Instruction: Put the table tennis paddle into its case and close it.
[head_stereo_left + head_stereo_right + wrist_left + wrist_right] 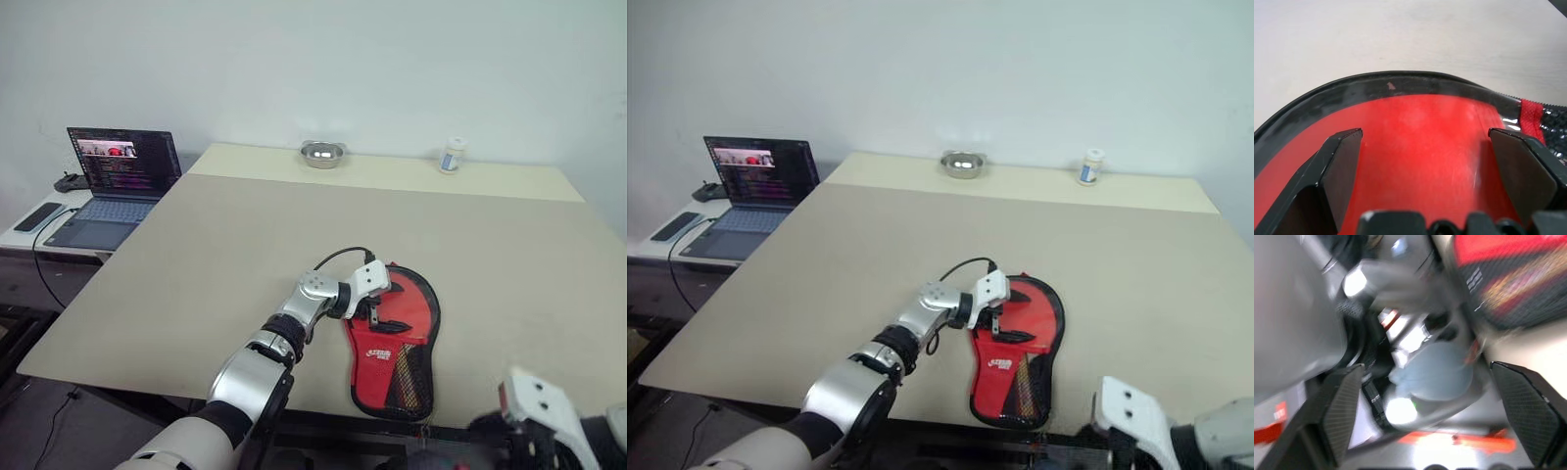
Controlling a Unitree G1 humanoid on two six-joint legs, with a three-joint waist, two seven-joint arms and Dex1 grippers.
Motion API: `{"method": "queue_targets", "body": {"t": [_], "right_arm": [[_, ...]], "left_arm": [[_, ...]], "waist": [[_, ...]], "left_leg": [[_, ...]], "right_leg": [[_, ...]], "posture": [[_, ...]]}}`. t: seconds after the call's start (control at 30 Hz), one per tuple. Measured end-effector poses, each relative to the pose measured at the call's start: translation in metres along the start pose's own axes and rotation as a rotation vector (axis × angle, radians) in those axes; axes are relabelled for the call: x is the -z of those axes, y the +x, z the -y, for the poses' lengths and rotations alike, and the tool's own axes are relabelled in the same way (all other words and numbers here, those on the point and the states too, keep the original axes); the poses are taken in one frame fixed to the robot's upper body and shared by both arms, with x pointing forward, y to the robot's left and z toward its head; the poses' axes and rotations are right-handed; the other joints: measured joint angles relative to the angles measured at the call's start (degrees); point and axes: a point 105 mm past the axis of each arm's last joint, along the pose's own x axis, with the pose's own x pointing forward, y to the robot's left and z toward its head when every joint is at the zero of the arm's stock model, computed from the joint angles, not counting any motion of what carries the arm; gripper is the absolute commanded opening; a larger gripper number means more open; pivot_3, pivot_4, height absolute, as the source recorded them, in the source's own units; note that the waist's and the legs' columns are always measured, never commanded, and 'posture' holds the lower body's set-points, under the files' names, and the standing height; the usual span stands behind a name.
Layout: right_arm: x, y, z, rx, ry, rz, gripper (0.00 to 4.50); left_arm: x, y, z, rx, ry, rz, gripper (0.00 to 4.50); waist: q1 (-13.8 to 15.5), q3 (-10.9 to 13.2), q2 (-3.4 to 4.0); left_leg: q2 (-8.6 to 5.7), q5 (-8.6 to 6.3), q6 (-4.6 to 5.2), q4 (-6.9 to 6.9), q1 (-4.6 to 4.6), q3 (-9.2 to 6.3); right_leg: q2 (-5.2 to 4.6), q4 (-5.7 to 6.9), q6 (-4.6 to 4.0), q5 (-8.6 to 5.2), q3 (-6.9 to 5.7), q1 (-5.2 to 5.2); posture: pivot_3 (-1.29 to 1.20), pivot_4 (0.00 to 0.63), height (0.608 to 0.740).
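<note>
We log the case (397,343) red side up near the table (196,255) edge, white logo unreadable, left gripper (373,311) jaws spread over it, right gripper (1425,406) jaws released, left wrist view and both eye views show the case's black rim.

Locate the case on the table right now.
The case lies red side up at the table's near edge, right of centre, with the left gripper over its left side.

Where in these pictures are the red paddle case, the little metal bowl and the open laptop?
case (394,345): left eye view, on its red side near the white logo.
metal bowl (322,154): left eye view, on the bowl's middle, at the table's far edge.
laptop (122,162): left eye view, on its lit screen.
</note>
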Motion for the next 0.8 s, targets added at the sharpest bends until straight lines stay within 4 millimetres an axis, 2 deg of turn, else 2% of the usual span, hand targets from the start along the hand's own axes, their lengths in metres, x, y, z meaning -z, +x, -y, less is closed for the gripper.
{"method": "queue_targets", "body": {"t": [0.1, 0.17, 0.27, 0.33, 0.47, 0.53, 0.67, 0.73, 0.8], "right_arm": [[-0.020, -0.015, 0.044, 0.187, -0.052, 0.087, 4.41], [-0.032, -0.022, 0.075, 0.318, -0.064, 0.187, 4.41], [-0.044, -0.024, 0.112, 0.457, -0.075, 0.323, 4.41], [-0.050, -0.017, 0.131, 0.491, -0.061, 0.414, 4.41], [-0.058, 0.000, 0.161, 0.519, -0.032, 0.533, 4.41], [-0.065, 0.010, 0.173, 0.505, -0.044, 0.586, 4.41], [-0.052, 0.025, 0.189, 0.469, -0.024, 0.578, 4.41], [-0.042, 0.025, 0.195, 0.464, -0.023, 0.550, 4.41], [-0.035, 0.021, 0.201, 0.468, -0.039, 0.527, 4.41]], "left_arm": [[-0.006, 0.002, 0.001, 0.025, 0.009, 0.014, 4.50], [-0.010, -0.004, 0.000, 0.043, 0.027, 0.027, 4.50], [-0.019, -0.017, -0.003, 0.073, 0.060, 0.059, 4.50], [-0.025, -0.036, -0.011, 0.046, 0.072, 0.078, 4.50], [-0.041, -0.073, -0.029, -0.069, 0.104, 0.123, 4.50], [-0.039, -0.093, -0.029, -0.147, 0.091, 0.135, 4.50], [-0.023, -0.126, -0.025, -0.288, 0.022, 0.108, 4.50], [-0.023, -0.134, -0.025, -0.346, 0.004, 0.106, 4.50], [-0.025, -0.133, -0.027, -0.372, -0.001, 0.108, 4.50]], "waist": [[-0.05, 0.32, 0.04], [-0.14, 0.54, 0.15], [-0.24, 0.84, 0.22], [-0.52, 1.00, 0.32], [-0.53, 1.30, 0.79], [-0.76, 1.33, 0.84], [-0.55, 1.41, 0.93], [0.03, 1.43, 0.97], [0.19, 1.44, 0.98]], "left_leg": [[0.01, 0.00, -0.01, -0.01, 0.02, 0.05], [0.02, 0.00, 0.00, -0.04, -0.15, 0.11], [0.01, 0.02, 0.01, 0.00, -1.00, 0.20], [0.02, 0.04, 0.00, 0.01, -1.38, 0.33], [-0.02, 0.04, 0.01, -0.04, -1.51, 0.32], [-0.03, 0.02, 0.04, -0.04, -1.51, 0.36], [-0.08, 0.02, 0.05, 0.08, -1.51, 0.31], [-0.12, 0.02, 0.05, 0.17, -1.50, 0.26], [-0.20, 0.03, 0.07, 0.21, -1.50, 0.27]], "right_leg": [[-0.05, -0.03, -0.29, -0.17, 0.00, -0.15], [-0.04, 0.01, -0.30, -0.16, 0.03, -0.28], [0.04, 0.25, -0.13, 0.06, 0.09, -1.04], [0.17, 0.47, -0.37, 0.21, 0.24, -1.56], [0.19, 0.42, -0.36, 0.19, 0.18, -1.71], [0.19, 0.40, -0.36, 0.19, 0.23, -1.70], [0.16, 0.51, -0.36, 0.20, 0.19, -1.64], [0.16, 0.51, -0.33, 0.22, 0.13, -1.56], [0.16, 0.48, -0.24, 0.28, 0.14, -1.52]], "posture": [[0.00, 0.150, 0.740], [0.00, 0.150, 0.740], [0.00, 0.150, 0.740], [0.00, 0.150, 0.740], [0.00, 0.150, 0.740], [0.00, 0.150, 0.740], [0.00, 0.150, 0.740], [0.00, 0.150, 0.740], [0.00, 0.150, 0.740]]}}
